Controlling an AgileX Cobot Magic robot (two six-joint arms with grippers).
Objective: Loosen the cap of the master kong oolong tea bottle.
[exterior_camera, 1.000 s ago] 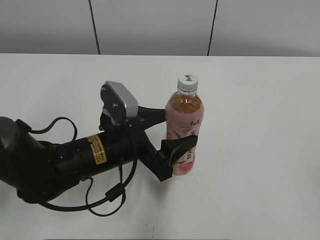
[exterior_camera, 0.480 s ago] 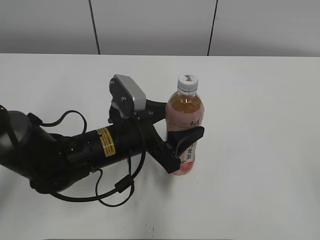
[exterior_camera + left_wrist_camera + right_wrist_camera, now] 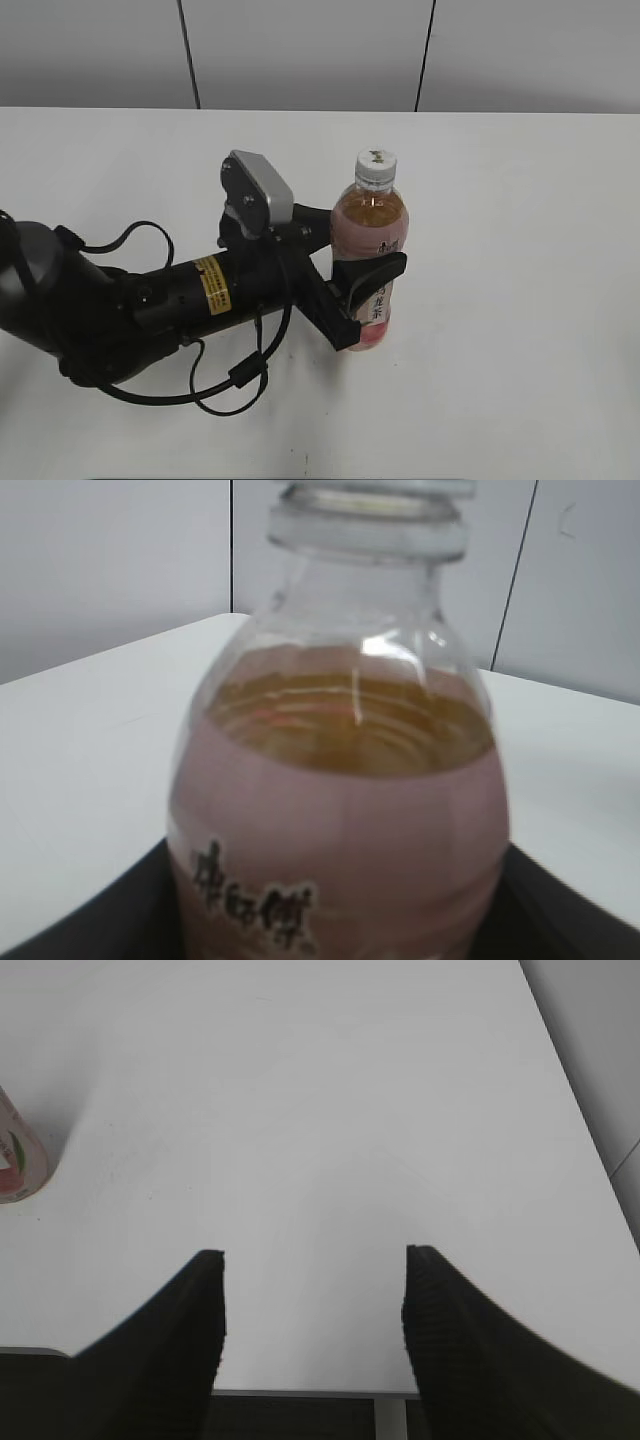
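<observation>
White table [image 3: 520,300], grey panelled wall behind. My left gripper [image 3: 362,272] has its jaws around the lower body of the bottle [image 3: 369,262], which stands upright between them; whether they press it firmly I cannot tell. I should squeeze square and low. My right gripper [image 3: 313,1340] is spread, empty, well off the cap [image 3: 376,165], which it must pinch from above.

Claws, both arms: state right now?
Left claw: fingers on both sides of the tea bottle; a firm grip cannot be told.
Right claw: open, holding nothing, over the bare table.
</observation>
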